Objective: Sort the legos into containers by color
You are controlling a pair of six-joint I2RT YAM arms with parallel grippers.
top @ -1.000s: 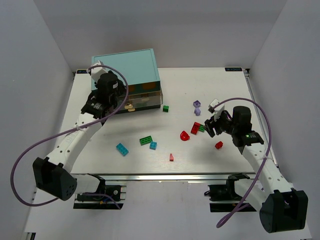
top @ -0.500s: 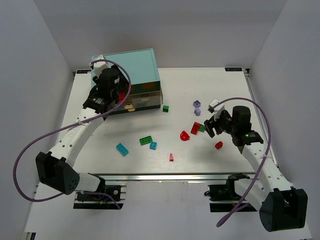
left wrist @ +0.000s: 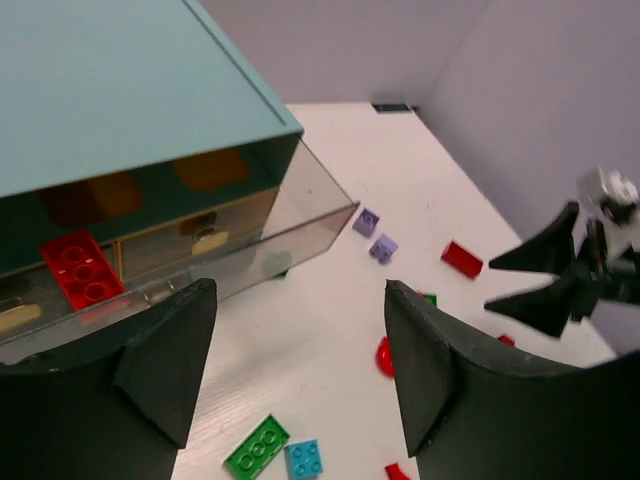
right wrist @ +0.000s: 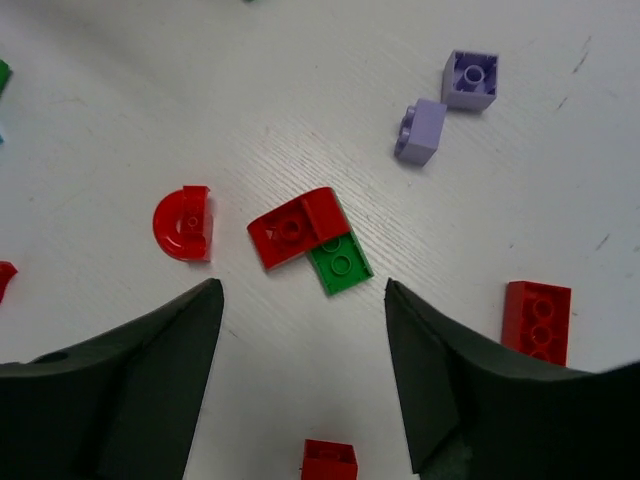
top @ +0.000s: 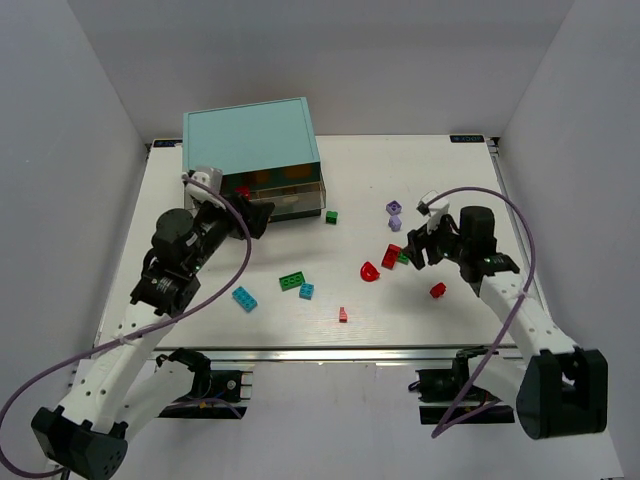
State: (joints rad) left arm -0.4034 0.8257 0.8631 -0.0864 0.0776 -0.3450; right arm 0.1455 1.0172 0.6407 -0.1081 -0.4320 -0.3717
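now | red brick (left wrist: 78, 272) studs down | inside brownish translucent drawer (left wrist: 70, 318)

We see two arms built alike: the left arm (top: 130, 320) and right arm (top: 520, 310) have white link segments joined by chunky black joint housings. A lavender cable (top: 530, 255) trails along each. Each wrist carries a small white-and-silver block (top: 203, 178), and the fingers (left wrist: 165, 370) are matte black, broad and wedge-shaped.

White table (top: 440, 160), teal cabinet (top: 250, 135) at its far left
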